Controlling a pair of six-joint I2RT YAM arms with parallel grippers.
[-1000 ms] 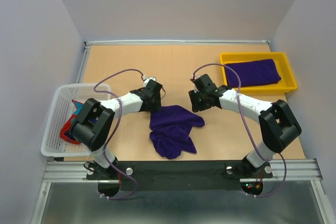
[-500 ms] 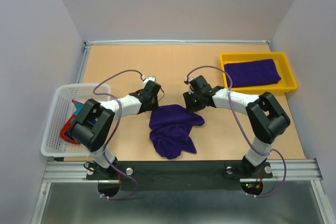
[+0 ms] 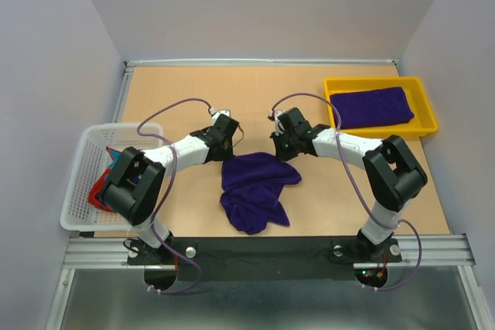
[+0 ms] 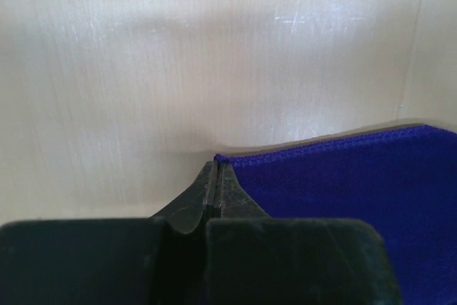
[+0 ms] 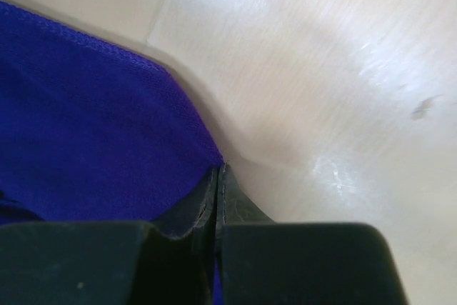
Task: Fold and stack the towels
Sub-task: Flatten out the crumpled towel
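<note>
Nearest to the arm bases, a crumpled purple towel [image 3: 254, 189] is lying in a loose heap on the wooden table [image 3: 232, 98], about midway between the two arms. I am holding both grippers down at its far edge. The left gripper [image 4: 216, 176] is pinching the far left corner: in the left wrist view its fingers are pressing together with the cloth corner right at their tips. The right gripper [image 5: 218, 176] is doing the same at the far right corner, fingers closed on the cloth edge. At the left side a white basket [image 3: 73, 199] is standing, and a red towel [image 3: 97, 195] is lying inside it, partly hidden by the left arm. In the far right corner a yellow tray [image 3: 379, 81] is sitting, and a folded purple towel [image 3: 370, 107] is lying flat in it, well apart from both grippers.
</note>
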